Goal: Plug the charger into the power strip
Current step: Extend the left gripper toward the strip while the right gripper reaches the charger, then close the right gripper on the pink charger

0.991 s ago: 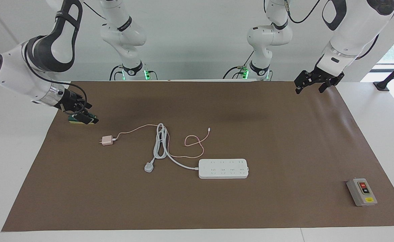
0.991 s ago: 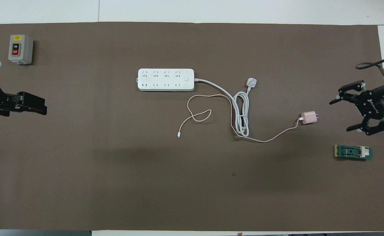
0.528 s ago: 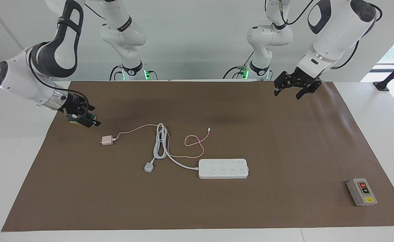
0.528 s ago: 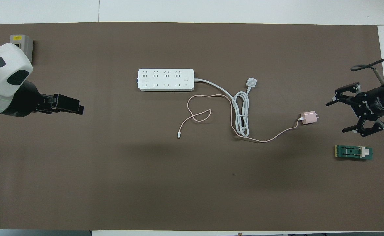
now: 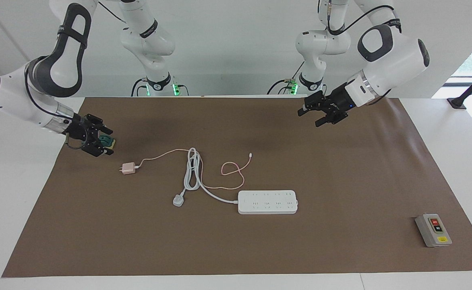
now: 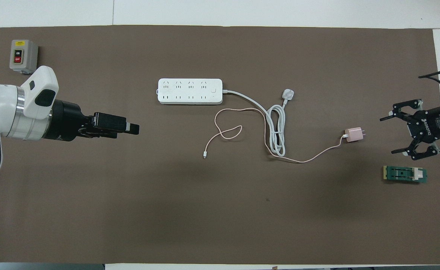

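The pale-pink charger (image 5: 129,168) (image 6: 354,134) lies on the brown mat toward the right arm's end, its thin pink cable (image 6: 238,131) looping toward the middle. The white power strip (image 5: 267,201) (image 6: 190,91) lies flat, farther from the robots than the cable's loop, with nothing plugged into its sockets. My right gripper (image 5: 108,141) (image 6: 389,135) hangs open well above the mat beside the charger, a short gap away from it. My left gripper (image 5: 309,117) (image 6: 131,128) is open and empty, raised over bare mat between the strip and the left arm's end.
The strip's thick white cord (image 6: 276,129) lies coiled between strip and charger, ending in a grey-white plug (image 5: 178,200) (image 6: 288,94). A grey switch box (image 5: 433,230) (image 6: 23,56) stands at the left arm's end. A small green part (image 6: 405,174) lies nearer the robots than the right gripper.
The left arm has swung in from the left arm's end toward the middle of the table. The right gripper has turned and shifted slightly beside the charger. Nothing on the mat has moved.
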`<control>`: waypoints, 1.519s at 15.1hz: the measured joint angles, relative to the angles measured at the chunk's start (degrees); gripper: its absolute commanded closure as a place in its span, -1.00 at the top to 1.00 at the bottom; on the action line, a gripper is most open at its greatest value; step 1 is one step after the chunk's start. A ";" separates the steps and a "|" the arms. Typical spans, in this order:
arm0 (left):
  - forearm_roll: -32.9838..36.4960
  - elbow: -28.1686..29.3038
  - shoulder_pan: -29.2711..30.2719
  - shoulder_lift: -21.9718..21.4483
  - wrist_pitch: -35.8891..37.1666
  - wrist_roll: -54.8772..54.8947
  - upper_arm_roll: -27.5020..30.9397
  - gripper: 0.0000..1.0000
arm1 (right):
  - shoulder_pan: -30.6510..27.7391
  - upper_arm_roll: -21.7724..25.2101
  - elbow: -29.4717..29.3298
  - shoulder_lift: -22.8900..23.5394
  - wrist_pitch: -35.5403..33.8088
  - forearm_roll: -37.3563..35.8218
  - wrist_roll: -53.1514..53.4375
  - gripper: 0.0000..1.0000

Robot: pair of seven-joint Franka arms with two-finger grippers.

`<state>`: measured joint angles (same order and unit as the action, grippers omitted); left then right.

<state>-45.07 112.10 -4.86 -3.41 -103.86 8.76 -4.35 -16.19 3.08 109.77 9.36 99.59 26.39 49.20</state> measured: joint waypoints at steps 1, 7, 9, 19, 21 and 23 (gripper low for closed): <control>-2.98 0.88 -0.03 0.14 -0.37 1.65 -0.01 1.00 | -0.99 0.01 0.31 1.22 0.21 0.94 0.00 1.00; -24.91 6.91 -1.90 2.49 -0.62 8.50 -0.17 1.00 | -2.09 -0.21 0.33 4.73 0.82 2.29 -1.47 1.00; -30.93 7.74 -3.60 3.89 -0.90 11.92 -0.18 1.00 | -1.99 -0.28 0.48 5.86 2.41 2.30 -5.70 1.00; -53.90 8.19 -9.80 18.93 -1.05 38.55 -0.32 1.00 | -1.90 -0.37 0.53 12.85 5.66 6.92 -14.27 1.00; -54.33 8.15 -10.00 19.01 -1.45 39.06 -0.31 1.00 | -1.62 -0.43 0.53 13.06 6.17 7.30 -14.92 1.00; -56.25 8.18 -10.03 19.26 -1.46 39.28 -0.33 1.00 | -1.36 -0.45 0.53 13.41 6.55 8.42 -15.65 1.00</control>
<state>-101.32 120.28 -14.88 15.85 -105.32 48.05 -4.68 -17.55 2.63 110.29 22.77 106.14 34.81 33.55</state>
